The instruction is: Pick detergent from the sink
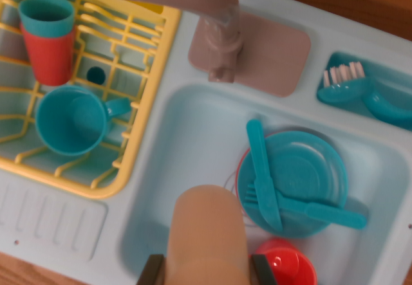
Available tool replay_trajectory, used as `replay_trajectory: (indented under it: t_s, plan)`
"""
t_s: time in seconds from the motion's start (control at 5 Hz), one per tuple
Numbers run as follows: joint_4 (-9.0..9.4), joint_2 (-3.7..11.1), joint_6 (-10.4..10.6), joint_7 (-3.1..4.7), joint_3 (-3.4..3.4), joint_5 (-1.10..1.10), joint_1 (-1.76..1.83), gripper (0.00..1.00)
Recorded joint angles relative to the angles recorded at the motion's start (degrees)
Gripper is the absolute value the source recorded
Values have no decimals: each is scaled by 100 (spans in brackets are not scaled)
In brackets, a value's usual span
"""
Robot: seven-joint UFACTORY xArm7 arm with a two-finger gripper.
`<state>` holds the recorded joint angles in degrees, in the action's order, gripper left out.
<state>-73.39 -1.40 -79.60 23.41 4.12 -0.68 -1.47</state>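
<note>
The detergent (207, 230) is a tan, rounded bottle at the bottom middle of the wrist view, seen from above over the front part of the pale blue sink (187, 130). My gripper (206, 271) is shut on it, with one dark finger (151, 271) against its left side and the other against its right side. The bottle hides the sink floor beneath it, so I cannot tell whether it still rests there.
In the sink lie stacked teal and red plates (309, 169) with a teal fork (261, 169) and knife (325, 211), and a red cup (288, 267) beside the bottle. A tan faucet (222, 37) rises behind. A yellow rack (151, 73) with cups stands left, a brush (360, 85) right.
</note>
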Motion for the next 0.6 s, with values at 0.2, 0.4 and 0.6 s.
replay_trajectory:
  t_s: [0.2,0.4,0.6]
  plan:
    - [-99,-51,-149,-5,0,6,1,100]
    - [-99,-51,-149,-5,0,6,1,100]
    - [-169,-86,-255,-9,0,9,1,100]
